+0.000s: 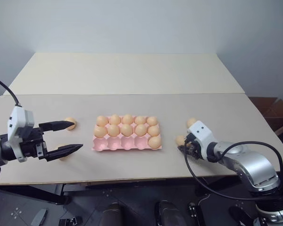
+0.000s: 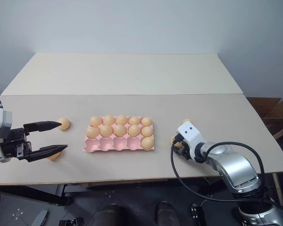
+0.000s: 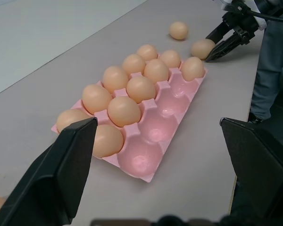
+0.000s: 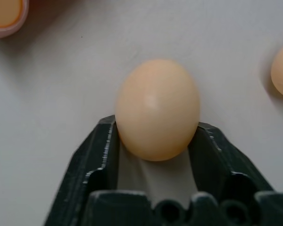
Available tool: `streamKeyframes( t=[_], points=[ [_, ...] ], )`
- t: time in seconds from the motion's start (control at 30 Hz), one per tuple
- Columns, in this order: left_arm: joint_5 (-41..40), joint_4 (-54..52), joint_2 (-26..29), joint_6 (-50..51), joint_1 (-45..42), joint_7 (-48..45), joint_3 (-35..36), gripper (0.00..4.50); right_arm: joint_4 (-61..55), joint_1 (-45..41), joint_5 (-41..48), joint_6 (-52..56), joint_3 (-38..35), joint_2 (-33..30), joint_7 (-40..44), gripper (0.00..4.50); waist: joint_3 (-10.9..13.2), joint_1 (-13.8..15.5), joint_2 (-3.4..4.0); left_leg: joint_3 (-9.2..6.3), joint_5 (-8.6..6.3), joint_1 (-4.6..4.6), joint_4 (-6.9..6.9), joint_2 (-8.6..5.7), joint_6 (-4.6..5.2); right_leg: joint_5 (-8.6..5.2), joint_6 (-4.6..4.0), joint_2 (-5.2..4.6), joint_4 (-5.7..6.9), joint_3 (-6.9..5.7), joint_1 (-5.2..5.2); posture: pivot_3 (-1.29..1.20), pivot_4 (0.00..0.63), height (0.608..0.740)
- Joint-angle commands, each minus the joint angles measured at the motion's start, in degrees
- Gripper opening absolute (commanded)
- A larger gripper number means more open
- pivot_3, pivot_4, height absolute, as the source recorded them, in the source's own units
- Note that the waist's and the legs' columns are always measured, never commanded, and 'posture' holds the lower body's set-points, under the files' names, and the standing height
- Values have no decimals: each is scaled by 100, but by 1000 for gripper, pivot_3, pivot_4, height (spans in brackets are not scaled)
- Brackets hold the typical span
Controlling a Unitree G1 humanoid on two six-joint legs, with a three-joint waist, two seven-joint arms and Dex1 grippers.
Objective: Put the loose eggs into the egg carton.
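The pink egg carton [image 1: 127, 142] lies near the worktop's [image 1: 132, 75] front edge, midway along it. Its two back rows are full; the front row holds one egg at its right end.

The right gripper [image 4: 156, 141] is closed on a loose egg [image 4: 157, 109] toward the front right corner, its fingers pinching the egg's near end. A second egg [image 1: 192, 122] lies just behind, largely hidden by the wrist.

The left gripper [image 1: 68, 137] hangs spread wide and empty toward the front left corner. Two more eggs lie there: one [image 1: 71, 123] at its upper fingertip, another [image 1: 63, 155] mostly covered by the lower finger.
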Motion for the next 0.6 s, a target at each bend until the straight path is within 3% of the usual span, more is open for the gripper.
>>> streamKeyframes(
  t=[0.03,0.3,0.6],
  points=[
    [-95,-145,41,4,-48,43,157,4500,-498,-292,134,47,-441,-13,74,1814,0,-5,0,0,0,0,0,1,0,0,1,0,0,0,0,0,150,740],
    [-48,-70,5,-71,-70,45,100,4500,-1032,-1069,474,-14,-167,227,402,1814,0,-56,1,-3,0,0,0,4,0,1,2,3,1,-2,-1,0,150,740],
    [-44,-82,-30,-128,-21,-8,100,4500,-439,-1780,-132,-508,1381,1186,408,1814,0,-48,1,-4,0,-10,0,1,0,3,0,0,6,-5,-11,0,150,740]
  ],
)
